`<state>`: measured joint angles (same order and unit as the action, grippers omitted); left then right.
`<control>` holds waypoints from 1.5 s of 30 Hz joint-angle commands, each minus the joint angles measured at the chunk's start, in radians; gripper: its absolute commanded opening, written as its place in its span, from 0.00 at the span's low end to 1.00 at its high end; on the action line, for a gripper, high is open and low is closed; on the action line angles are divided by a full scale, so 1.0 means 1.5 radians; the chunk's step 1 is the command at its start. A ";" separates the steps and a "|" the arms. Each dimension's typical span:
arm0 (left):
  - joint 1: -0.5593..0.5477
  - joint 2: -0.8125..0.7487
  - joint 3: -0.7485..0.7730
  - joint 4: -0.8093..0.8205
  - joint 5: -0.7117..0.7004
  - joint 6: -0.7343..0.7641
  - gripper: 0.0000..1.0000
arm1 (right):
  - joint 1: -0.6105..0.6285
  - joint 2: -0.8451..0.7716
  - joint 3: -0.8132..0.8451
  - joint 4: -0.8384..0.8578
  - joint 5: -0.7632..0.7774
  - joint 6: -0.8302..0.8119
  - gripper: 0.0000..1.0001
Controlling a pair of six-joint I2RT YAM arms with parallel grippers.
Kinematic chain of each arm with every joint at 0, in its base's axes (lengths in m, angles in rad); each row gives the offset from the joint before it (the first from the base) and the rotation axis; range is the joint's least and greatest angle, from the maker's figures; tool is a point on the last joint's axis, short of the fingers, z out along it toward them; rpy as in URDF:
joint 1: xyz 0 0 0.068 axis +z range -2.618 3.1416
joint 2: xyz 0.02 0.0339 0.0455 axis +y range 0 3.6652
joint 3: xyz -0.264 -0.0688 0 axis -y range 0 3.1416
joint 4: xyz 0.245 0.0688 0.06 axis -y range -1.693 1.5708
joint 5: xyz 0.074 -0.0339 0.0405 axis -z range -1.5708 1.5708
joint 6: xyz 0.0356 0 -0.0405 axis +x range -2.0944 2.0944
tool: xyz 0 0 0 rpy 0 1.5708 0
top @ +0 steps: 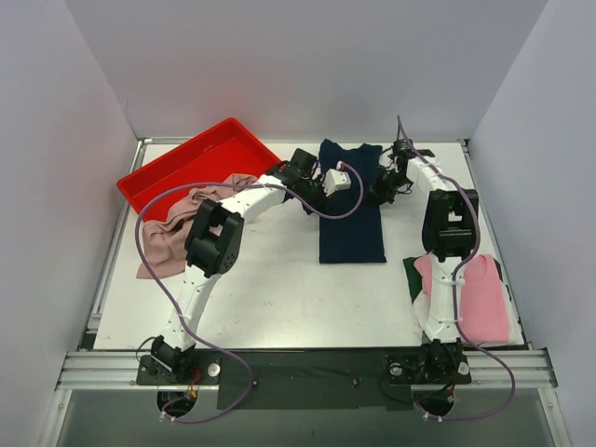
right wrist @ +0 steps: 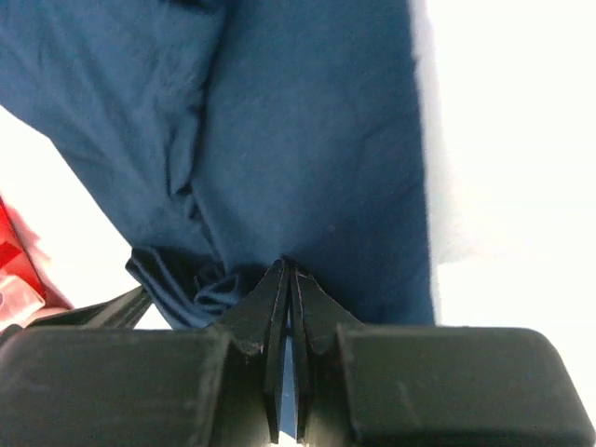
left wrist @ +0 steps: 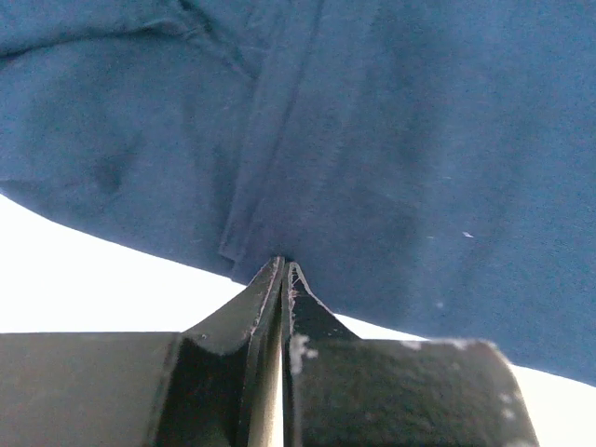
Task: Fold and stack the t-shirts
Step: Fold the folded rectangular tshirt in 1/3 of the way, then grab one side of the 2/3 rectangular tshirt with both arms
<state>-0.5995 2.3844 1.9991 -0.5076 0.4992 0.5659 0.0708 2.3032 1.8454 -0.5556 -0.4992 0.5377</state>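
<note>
Nearest, at 4 o'clock on the table (top: 279, 298), a pink shirt (top: 486, 300) is seen lying flat beside the right arm. At 9 o'clock a beige shirt (top: 168, 233) is heaped, its far end reaching the near rim of a red tray (top: 186, 168) set at 10 o'clock. Past the centre, toward 12 o'clock, the navy shirt (top: 352, 228) is laid out as 1 long strip. Its left edge is pinched by the left gripper (left wrist: 284, 270), jaws pressed together on the cloth. Its right edge is clamped by the right gripper (right wrist: 289, 270), with bunched cloth just beside the closed jaws.
</note>
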 commanded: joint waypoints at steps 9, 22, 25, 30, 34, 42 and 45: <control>0.009 0.009 0.088 0.040 -0.120 -0.070 0.14 | -0.037 -0.035 0.060 -0.047 0.098 -0.017 0.00; -0.069 -0.171 -0.036 -0.227 0.039 0.329 0.84 | -0.044 -0.366 -0.329 -0.079 0.223 -0.050 0.60; -0.098 -0.223 -0.161 -0.139 0.031 0.314 0.87 | -0.020 -0.415 -0.428 -0.046 0.216 -0.021 0.61; -0.159 -0.259 -0.306 0.031 -0.069 0.292 0.88 | -0.002 -0.412 -0.518 0.023 0.201 0.014 0.61; -0.168 -0.246 -0.325 0.092 -0.113 0.255 0.88 | 0.003 -0.401 -0.546 0.061 0.199 0.023 0.60; -0.178 -0.232 -0.346 0.127 -0.139 0.241 0.85 | 0.007 -0.378 -0.567 0.103 0.214 0.037 0.59; -0.178 -0.221 -0.355 0.156 -0.147 0.238 0.82 | 0.002 -0.351 -0.568 0.120 0.224 0.040 0.54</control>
<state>-0.8631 2.0426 1.4826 -0.3679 0.2966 0.9424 0.0738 1.7264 1.0046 -0.4183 -0.1982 0.5785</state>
